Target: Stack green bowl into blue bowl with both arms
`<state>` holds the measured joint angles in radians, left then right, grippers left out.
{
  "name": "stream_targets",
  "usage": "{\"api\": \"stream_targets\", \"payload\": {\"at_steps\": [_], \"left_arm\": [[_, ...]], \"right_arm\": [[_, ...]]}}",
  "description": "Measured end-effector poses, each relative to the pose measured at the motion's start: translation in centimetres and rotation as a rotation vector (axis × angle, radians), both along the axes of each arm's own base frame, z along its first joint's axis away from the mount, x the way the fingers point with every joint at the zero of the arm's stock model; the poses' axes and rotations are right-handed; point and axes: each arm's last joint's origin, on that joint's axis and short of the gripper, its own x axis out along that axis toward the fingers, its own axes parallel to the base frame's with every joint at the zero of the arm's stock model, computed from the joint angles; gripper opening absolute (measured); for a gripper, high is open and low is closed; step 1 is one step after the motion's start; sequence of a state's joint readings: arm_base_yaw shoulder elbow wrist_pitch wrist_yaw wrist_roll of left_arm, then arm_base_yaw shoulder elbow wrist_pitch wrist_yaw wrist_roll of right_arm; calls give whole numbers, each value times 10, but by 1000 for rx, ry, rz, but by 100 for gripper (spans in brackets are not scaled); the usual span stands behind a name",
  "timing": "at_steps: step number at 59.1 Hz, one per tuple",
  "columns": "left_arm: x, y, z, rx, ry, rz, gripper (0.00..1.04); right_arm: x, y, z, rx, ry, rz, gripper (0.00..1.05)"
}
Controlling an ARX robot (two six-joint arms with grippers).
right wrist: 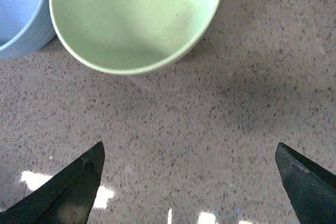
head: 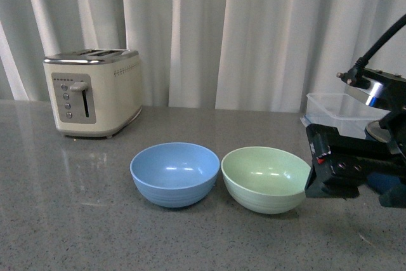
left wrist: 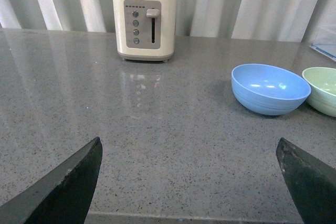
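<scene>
- Nothing of the stacking is done: the green bowl (head: 266, 179) and the blue bowl (head: 174, 172) are seen side by side on the grey counter (head: 63, 220), rims nearly touching, the green one towards the robot's right
- Both bowls are found empty; a clear tub (head: 336, 109) further back appears empty too
- The right gripper (right wrist: 189, 182) is spread wide with nothing grasped, just beside the green bowl
- The left gripper (left wrist: 189, 174) is likewise spread and empty, well apart from the blue bowl
- Grasping, lifting and nesting are all judged as left to do
</scene>
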<state>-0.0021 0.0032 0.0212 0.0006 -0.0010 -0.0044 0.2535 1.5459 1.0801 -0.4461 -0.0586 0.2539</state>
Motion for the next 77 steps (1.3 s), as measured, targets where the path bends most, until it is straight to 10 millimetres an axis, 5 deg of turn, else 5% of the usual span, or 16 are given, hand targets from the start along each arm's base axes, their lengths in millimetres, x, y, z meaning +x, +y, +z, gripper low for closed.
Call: {"api": "stream_targets", "payload": {"at_steps": [29,77], "left_arm": [[0,0,0,0,0,0,98],[0,0,0,0,0,0,98]], "right_arm": [[75,-2,-7,-19,-14,-8,95],[105,-3,-40,-34,20,4,95]]}}
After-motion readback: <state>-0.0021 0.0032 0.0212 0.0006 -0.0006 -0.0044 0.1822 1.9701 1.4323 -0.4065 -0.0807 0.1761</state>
